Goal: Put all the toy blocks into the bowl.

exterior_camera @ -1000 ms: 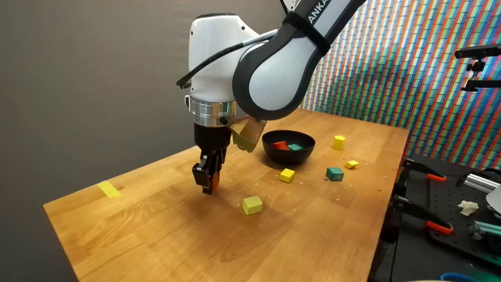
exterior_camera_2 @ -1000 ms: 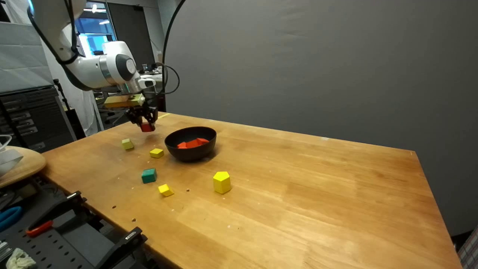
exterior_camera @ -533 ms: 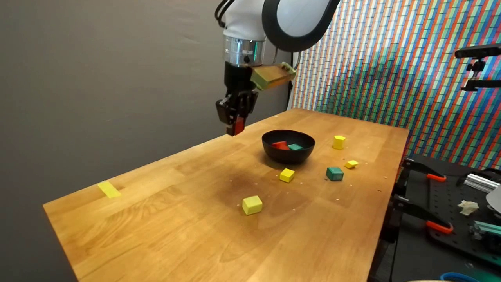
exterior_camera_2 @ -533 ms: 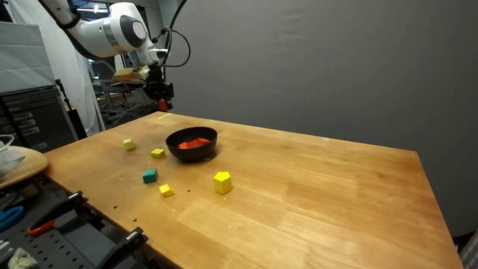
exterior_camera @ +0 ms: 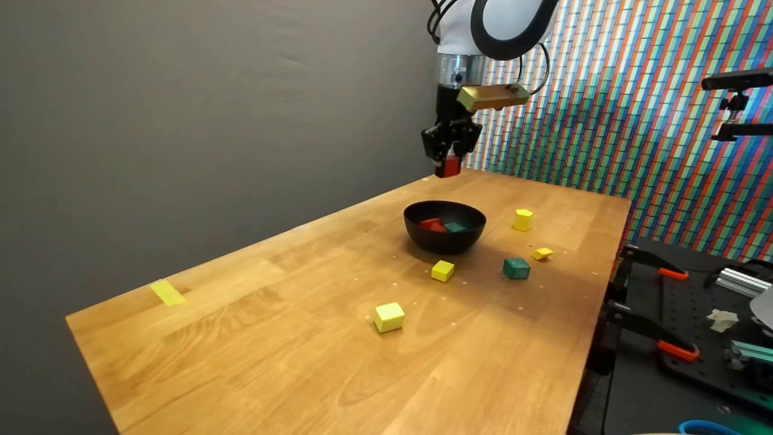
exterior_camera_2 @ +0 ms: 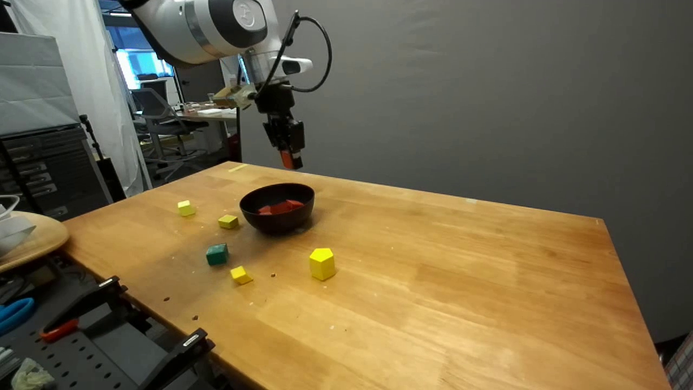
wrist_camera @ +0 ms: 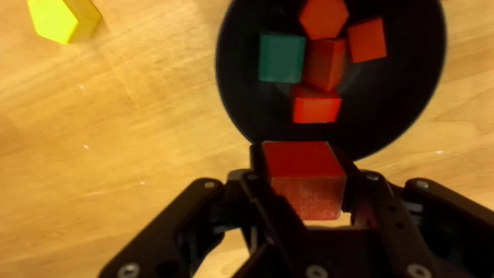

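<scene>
1. In an exterior view, you look down along the table toward the multicoloured backdrop.
2. In an exterior view, you face the grey backdrop.
3. Both exterior views stand back, sharing the bowl.
4. In the wrist view, you look closely down past the gripper.

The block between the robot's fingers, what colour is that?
The block is red; it shows best in the wrist view.

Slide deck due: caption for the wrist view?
Black two-finger gripper holding red cuboid block; below, round black bowl contains angular red blocks and one boxy teal block.
</scene>
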Controlling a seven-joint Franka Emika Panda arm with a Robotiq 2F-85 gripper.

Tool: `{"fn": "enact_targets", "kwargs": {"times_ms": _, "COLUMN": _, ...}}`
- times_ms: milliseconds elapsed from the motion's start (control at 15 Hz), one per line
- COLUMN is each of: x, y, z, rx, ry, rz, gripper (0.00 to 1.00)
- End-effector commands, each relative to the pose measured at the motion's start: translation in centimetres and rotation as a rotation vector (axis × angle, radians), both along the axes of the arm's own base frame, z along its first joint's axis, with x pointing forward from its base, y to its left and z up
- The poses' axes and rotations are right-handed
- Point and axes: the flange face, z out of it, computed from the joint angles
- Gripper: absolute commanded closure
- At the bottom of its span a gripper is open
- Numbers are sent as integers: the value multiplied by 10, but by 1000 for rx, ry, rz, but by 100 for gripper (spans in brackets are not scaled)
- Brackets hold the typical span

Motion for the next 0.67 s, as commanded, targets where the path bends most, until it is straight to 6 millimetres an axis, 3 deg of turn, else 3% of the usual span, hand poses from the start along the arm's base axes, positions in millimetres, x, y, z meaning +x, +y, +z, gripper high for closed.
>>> {"fn": "enact_targets", "kwargs": {"times_ms": 0, "x": -13, "y": -28, "z": -8, "rx": 64, "ry": 68, "rz": -85, "gripper": 83}}
{"fn": "enact_targets", "kwargs": {"times_ms": 133, "x": -16, "y": -28, "z": -22, "rx": 99, "ry": 114, "rz": -95, "gripper": 83}}
{"fn": "enact_targets", "kwargs": {"times_ms": 467, "x": -21, "y": 0, "z": -53, "rx": 139, "ry": 194, "rz": -74, "gripper": 83}}
{"fn": "enact_targets", "kwargs": {"times_ms": 533, "x": -22, "y": 5, "z": -58, "rx": 136, "ry": 197, "rz": -71, "gripper": 33}}
{"fn": "enact_targets", "kwargs": {"times_ms": 600, "x": -22, "y": 9, "z": -60, "rx": 126, "ry": 187, "rz": -70, "gripper": 31}}
